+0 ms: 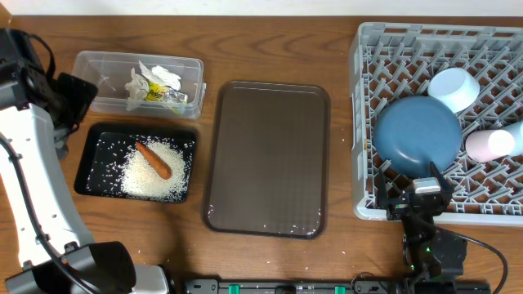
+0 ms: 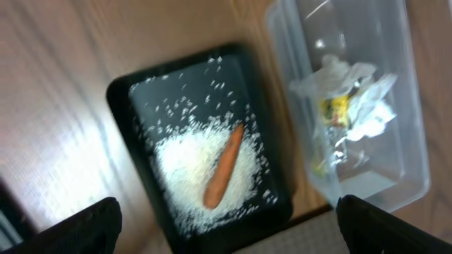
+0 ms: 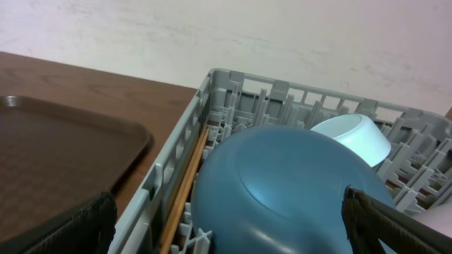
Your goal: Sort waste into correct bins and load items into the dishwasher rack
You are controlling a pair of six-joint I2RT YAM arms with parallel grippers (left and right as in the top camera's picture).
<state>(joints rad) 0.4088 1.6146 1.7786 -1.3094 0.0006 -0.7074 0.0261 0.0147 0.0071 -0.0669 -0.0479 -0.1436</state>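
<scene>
Two arms, left pincer (image 2: 233, 222) agape beside black tray (image 2: 120, 92), right pincer (image 3: 226, 226) agape at rack (image 3: 176, 169) edge, brown tray (image 1: 265, 155) between

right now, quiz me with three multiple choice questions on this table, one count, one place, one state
1. Bowls in the dishwasher rack? A none B two C four
2. The carrot lies: A in the dishwasher rack B on the rice in the black tray C inside the dark-blue bowl
3. The dark-blue bowl is: A bottom up B upright and full of rice C stacked inside the pale-blue bowl
Answers: 1 B, the dark-blue bowl and the pale-blue bowl both sit in it; 2 B, the orange carrot rests on the white pile; 3 A, the right wrist view shows its base ring facing up.
</scene>
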